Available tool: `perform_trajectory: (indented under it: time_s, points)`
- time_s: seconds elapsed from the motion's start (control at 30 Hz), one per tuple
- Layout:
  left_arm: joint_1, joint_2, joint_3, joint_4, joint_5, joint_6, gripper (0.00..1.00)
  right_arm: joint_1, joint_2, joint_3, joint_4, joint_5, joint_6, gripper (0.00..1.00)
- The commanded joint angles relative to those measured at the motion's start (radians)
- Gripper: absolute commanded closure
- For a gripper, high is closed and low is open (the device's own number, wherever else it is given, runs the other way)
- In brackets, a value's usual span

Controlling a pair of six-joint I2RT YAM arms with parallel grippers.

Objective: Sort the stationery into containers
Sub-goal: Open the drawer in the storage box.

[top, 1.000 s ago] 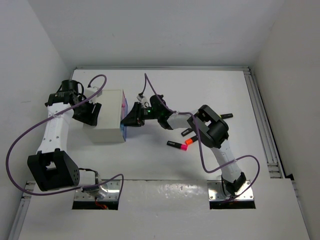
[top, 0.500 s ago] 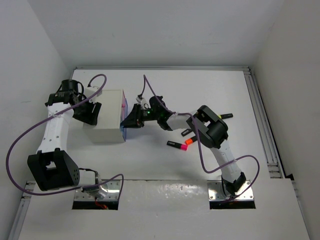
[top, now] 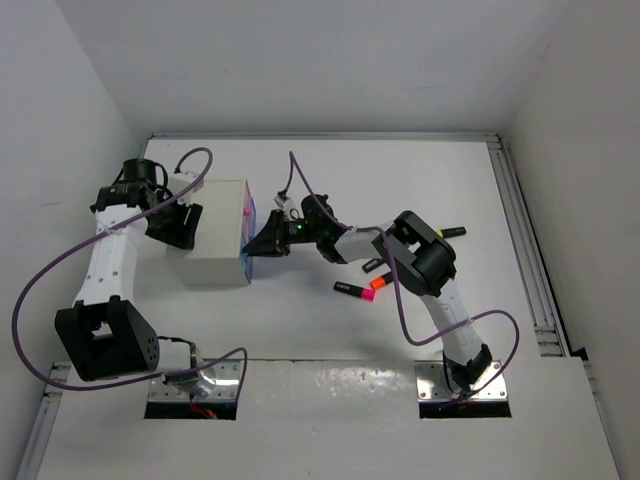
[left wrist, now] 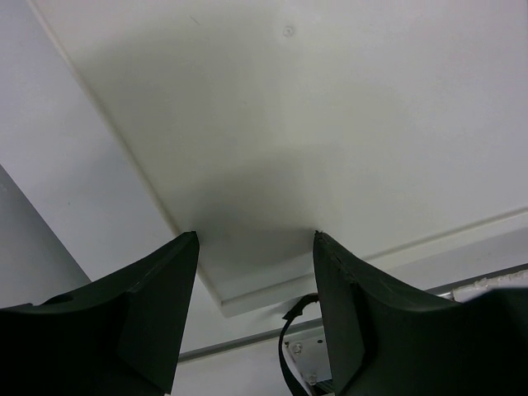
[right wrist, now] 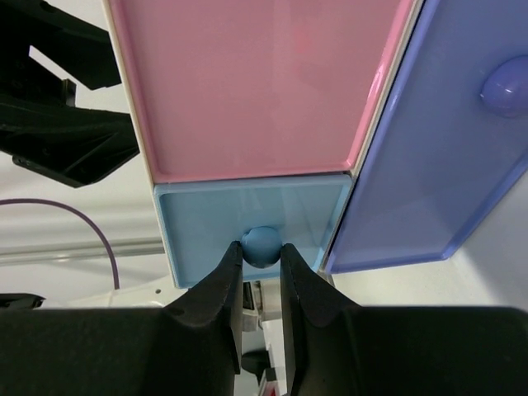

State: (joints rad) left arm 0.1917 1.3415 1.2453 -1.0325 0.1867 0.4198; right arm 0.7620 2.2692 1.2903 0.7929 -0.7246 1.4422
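The white cabinet (top: 210, 232) stands left of centre. My right gripper (top: 262, 243) is at its right face, shut on the round blue knob (right wrist: 262, 246) of the light blue drawer (right wrist: 198, 227). A pink drawer (right wrist: 247, 82) and a purple drawer (right wrist: 421, 165) with its own knob are beside it. My left gripper (top: 178, 226) is part open over the left part of the cabinet's top; in the left wrist view its fingers (left wrist: 165, 280) frame a corner of the white top (left wrist: 289, 124). A pink-capped highlighter (top: 349, 290), an orange-capped one (top: 379, 283) and a black one (top: 371, 265) lie on the table.
Another dark highlighter (top: 455, 231) lies further right, behind my right arm. A metal rail (top: 525, 250) runs along the table's right edge. Purple cables loop off both arms. White walls enclose the table on three sides.
My right wrist has shifted very slightly to the right while staying at the drawer front. The left arm and the highlighters have not moved.
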Motion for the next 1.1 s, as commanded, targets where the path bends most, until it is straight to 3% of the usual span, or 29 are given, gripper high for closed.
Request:
perform_trajectory:
  time_s: [0.0,1.07]
  points:
    - [0.022,0.051,-0.046,-0.001,-0.046,-0.006,0.36,-0.013,-0.053,-0.045,0.025,-0.039,-0.026,1.0]
    - [0.028,0.091,-0.018,0.017,-0.075,-0.016,0.36,-0.22,-0.255,-0.399,0.075,-0.148,-0.051,1.0]
